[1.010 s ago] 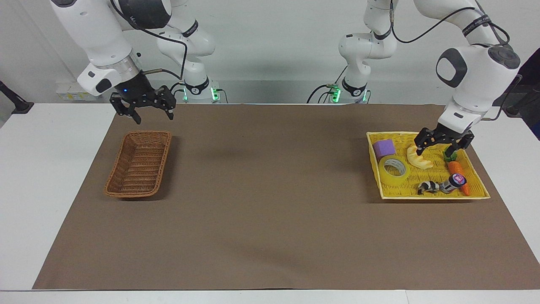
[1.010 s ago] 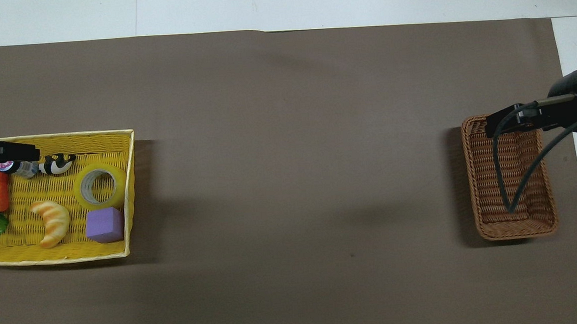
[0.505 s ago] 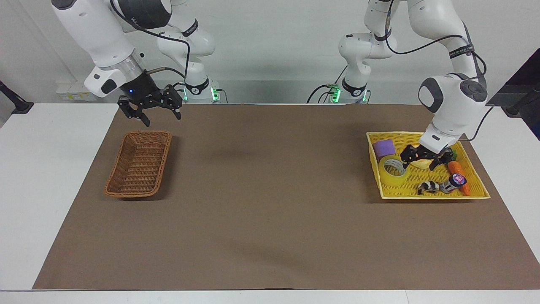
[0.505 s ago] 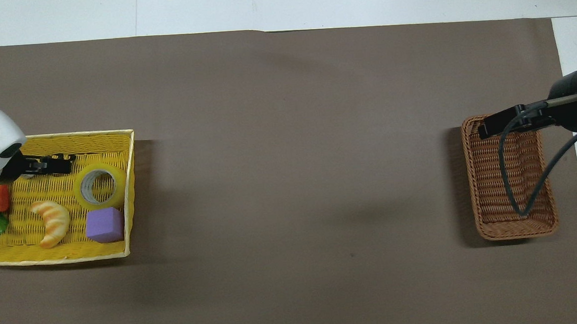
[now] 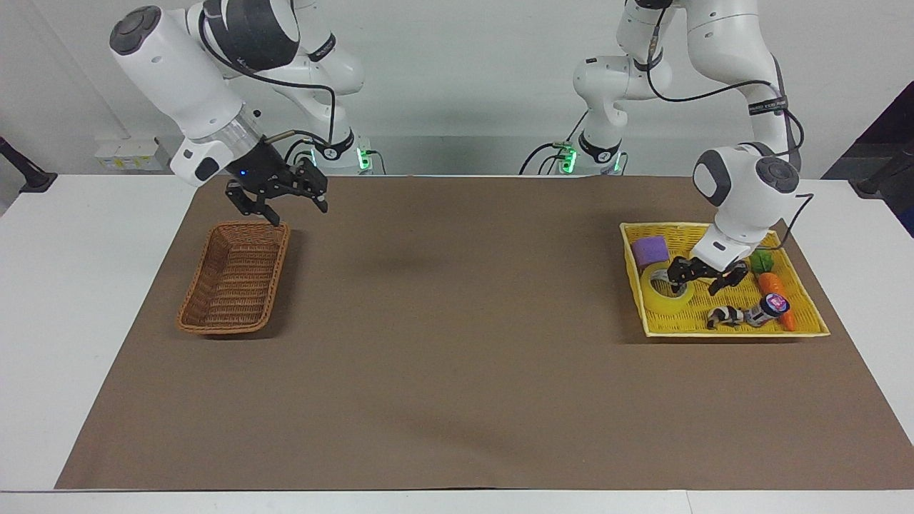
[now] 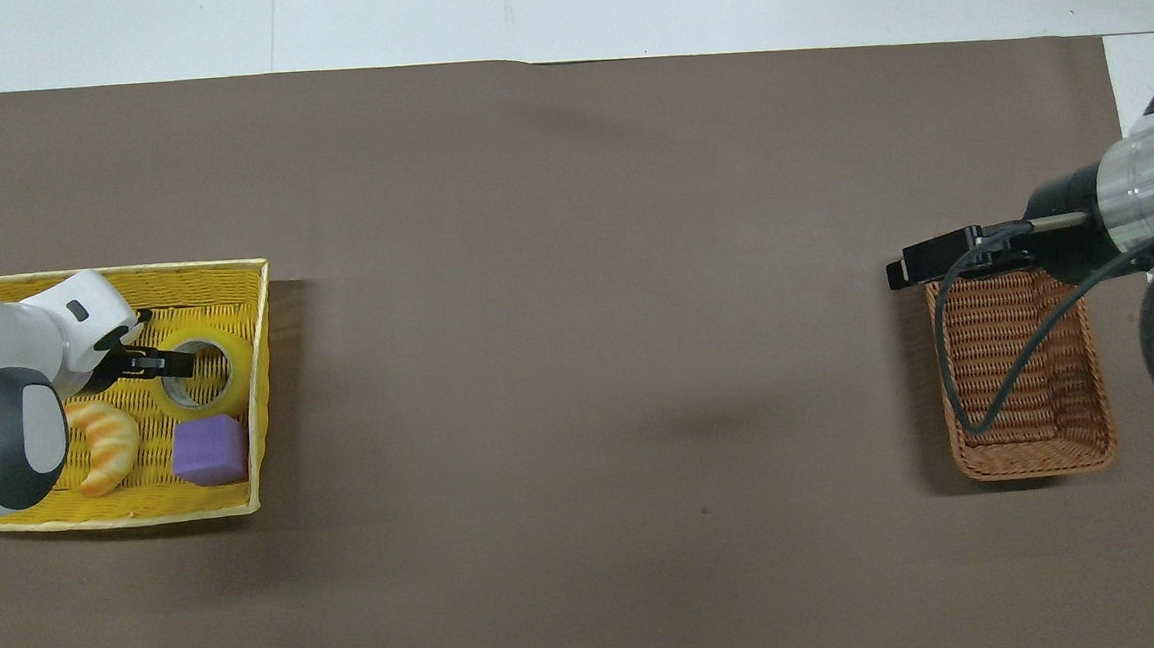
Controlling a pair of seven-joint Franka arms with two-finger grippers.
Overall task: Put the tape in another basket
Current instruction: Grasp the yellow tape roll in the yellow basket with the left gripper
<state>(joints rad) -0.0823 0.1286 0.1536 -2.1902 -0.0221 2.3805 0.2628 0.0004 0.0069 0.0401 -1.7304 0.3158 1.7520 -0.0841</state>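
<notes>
The yellow tape (image 5: 663, 294) lies flat in the bright yellow tray-basket (image 5: 728, 333), beside a purple cube. It also shows in the overhead view (image 6: 207, 373). My left gripper (image 5: 696, 283) is open and low in the tray, at the tape's edge, with one fingertip at the tape's core hole; it shows in the overhead view too (image 6: 172, 362). I cannot tell whether it touches the tape. The brown wicker basket (image 5: 232, 282) (image 6: 1026, 377) stands empty at the right arm's end. My right gripper (image 5: 294, 208) is open and empty in the air over the basket's end farthest from the robots.
The tray also holds a purple cube (image 5: 650, 250), a croissant (image 6: 104, 445), a carrot (image 5: 775, 289), a cow toy (image 5: 722, 315) and a small bottle (image 5: 768, 308). A brown mat (image 5: 457, 343) covers the table between the two baskets.
My left gripper has come almost straight down to the tape. My right gripper has shifted toward the table's middle, over the brown basket's end.
</notes>
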